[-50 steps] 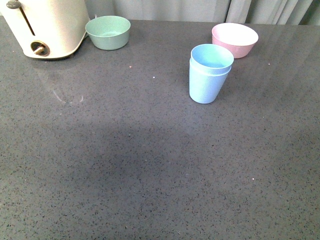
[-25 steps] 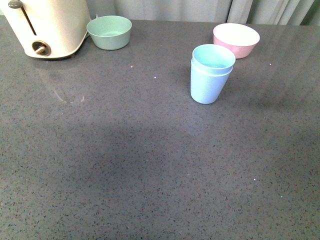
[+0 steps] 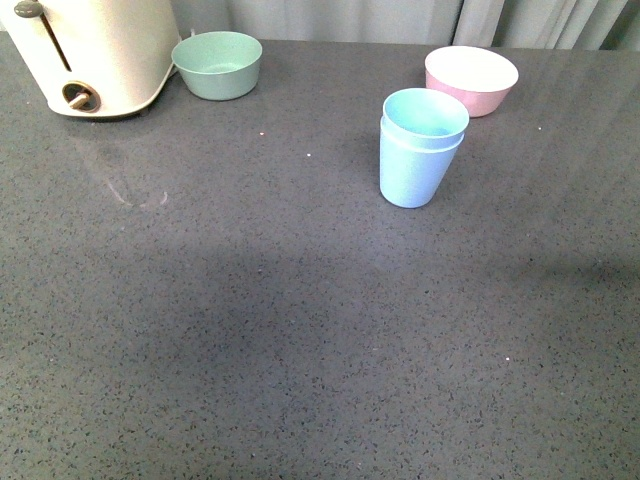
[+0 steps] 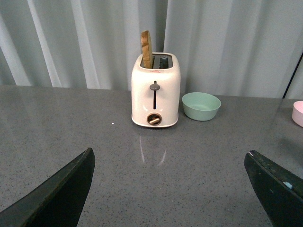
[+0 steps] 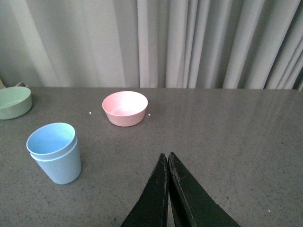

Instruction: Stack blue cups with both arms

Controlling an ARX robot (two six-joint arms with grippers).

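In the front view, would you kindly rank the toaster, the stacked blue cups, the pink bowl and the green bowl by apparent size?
1. Toaster, largest though cropped by the frame.
2. Stacked blue cups, which also stand nearer the camera.
3. Pink bowl and green bowl: they look alike, so no ranking.

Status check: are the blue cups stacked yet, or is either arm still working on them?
Done: the blue cups stand nested, one inside the other, upright on the table. In hand: nothing; the left gripper is open and empty, the right gripper shut on nothing, both clear of the stack. Nothing visibly left.
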